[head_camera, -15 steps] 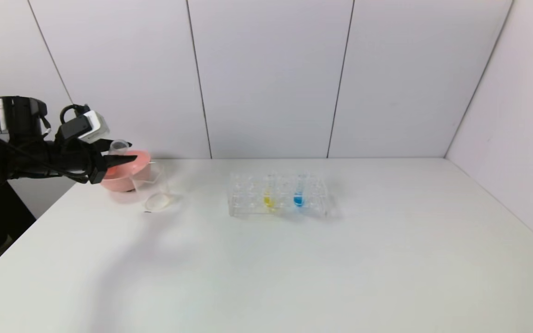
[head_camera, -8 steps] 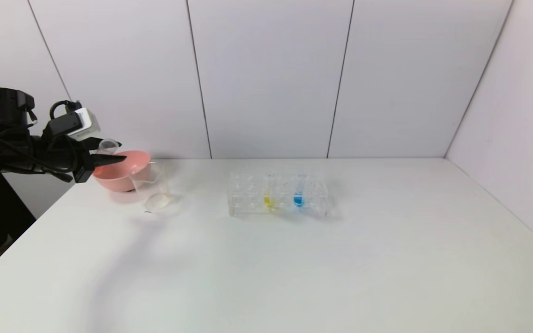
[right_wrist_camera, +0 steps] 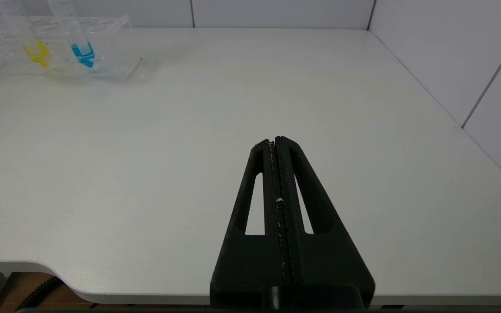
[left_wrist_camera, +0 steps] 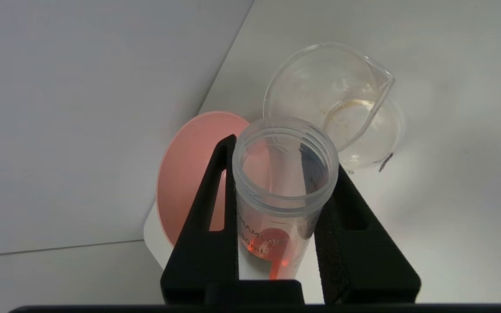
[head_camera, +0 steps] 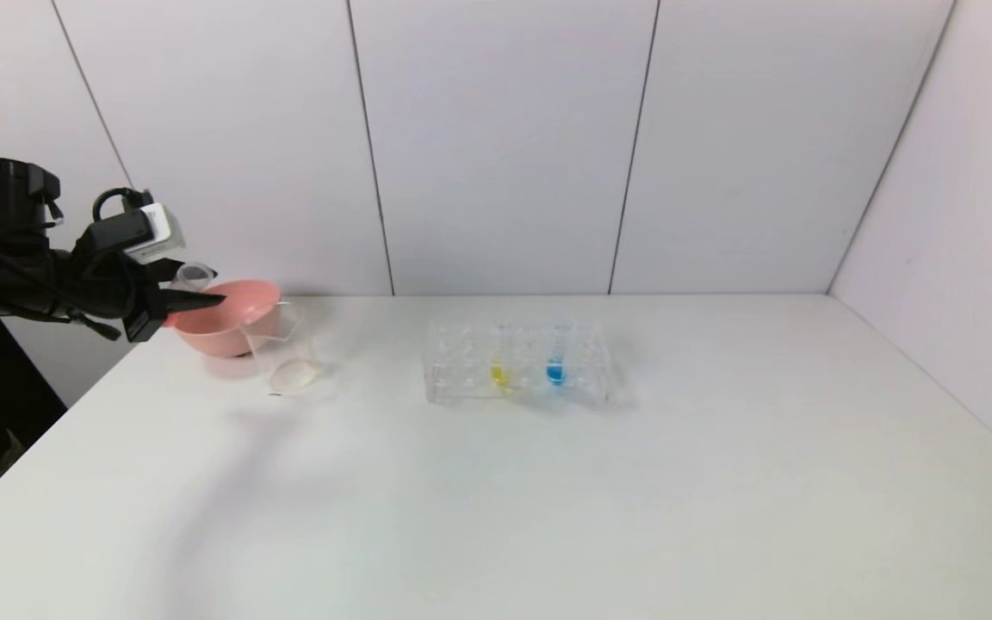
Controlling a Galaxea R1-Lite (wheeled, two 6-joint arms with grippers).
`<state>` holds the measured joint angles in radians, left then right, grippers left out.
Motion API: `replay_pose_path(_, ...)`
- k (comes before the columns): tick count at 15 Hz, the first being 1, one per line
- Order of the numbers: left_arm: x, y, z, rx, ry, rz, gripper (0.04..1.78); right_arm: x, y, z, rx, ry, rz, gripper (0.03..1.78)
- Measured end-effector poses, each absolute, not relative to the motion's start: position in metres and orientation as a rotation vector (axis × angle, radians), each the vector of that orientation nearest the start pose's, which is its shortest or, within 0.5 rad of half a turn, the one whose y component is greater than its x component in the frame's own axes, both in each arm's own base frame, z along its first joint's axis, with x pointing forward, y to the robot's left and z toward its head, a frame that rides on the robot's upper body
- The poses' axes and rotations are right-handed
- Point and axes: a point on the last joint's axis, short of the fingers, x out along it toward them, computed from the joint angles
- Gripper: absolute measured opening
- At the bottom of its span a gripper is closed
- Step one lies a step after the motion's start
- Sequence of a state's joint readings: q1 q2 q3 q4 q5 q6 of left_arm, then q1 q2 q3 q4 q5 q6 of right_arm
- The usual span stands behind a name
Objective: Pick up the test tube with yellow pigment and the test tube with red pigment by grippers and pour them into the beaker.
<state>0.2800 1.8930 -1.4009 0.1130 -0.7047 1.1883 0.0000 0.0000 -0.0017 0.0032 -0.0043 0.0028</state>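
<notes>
Test tube with red pigment (left_wrist_camera: 283, 191) clamped in left gripper (left_wrist_camera: 276, 174) beside beaker (left_wrist_camera: 342, 108)

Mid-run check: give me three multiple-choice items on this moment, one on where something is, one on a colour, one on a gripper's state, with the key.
1. Where is the test tube with yellow pigment?
A. In the clear rack, beside the blue-liquid tube
B. Inside the pink bowl
C. In the left gripper

2. What colour is the liquid in the tube held by the left gripper?
A. Blue
B. Red-orange
C. Green

3. How is the right gripper?
A. Wide open
B. Shut, holding nothing
C. Shut on a tube

Key:
1 A: the head view shows the yellow tube standing in the rack, next to the blue one.
2 B: the left wrist view shows red-orange liquid low in the test tube with red pigment, clamped near the bowl and beaker.
3 B: the right wrist view shows its fingers pressed together over the bare table.
</notes>
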Motion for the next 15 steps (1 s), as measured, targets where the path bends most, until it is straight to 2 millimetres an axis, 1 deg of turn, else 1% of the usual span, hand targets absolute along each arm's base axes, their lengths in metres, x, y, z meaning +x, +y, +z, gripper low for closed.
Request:
replay_pose_path(4,0.352,0.087,0.222,0.919,0.305,-0.690,0.50,-0.023,0.000,0.076,0.003,0.001,-0.005,0.11)
replay_pose_path(8,0.357,0.088,0.227,0.968,0.345,-0.713,0.50,-0.023,0.000,0.076,0.003,0.002,-0.005,0.11)
replay_pose_path(10,0.360,0.086,0.227,0.978,0.356,-0.732,0.50,-0.023,0.000,0.076,0.003,0.002,-0.005,0.11)
replay_pose_path(15,0.368,0.084,0.228,1.002,0.374,-0.715,0.50,-0.023,0.000,0.076,0.003,0.001,-0.005,0.11)
